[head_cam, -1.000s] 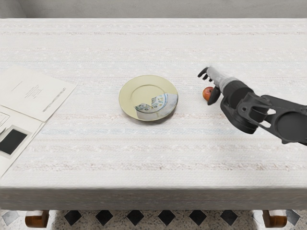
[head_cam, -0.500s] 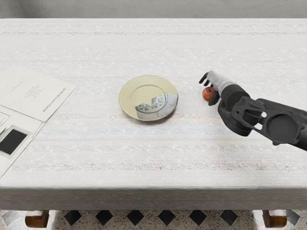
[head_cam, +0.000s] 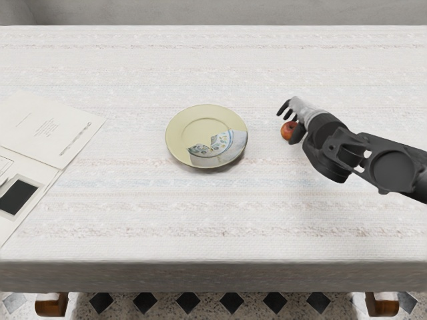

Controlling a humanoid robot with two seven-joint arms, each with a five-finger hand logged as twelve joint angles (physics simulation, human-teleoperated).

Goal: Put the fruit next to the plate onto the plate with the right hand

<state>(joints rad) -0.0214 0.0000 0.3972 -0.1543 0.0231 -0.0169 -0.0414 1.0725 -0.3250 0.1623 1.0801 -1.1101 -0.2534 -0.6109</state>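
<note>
Bench [head_cam: 213,220], pale cloth. Papers [head_cam: 41,130] lay at the near left. The right arm entered from the right edge. Gold plate [head_cam: 179,128] sat mid-bench, nothing on it. Small red fruit [head_cam: 287,131] rested on the bench just right of the plate. Right hand [head_cam: 299,115] arched over the fruit, fingers [head_cam: 285,107] loosely spread; contact couldn't be told.

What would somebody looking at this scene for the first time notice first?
The dark right arm reaching in from the right edge stands out most, its right hand up against a small red fruit and partly covering it. Next is the shiny gold plate near the middle of the pale table, with the fruit off to its right and apart from it. White papers lie at the left edge.
</note>
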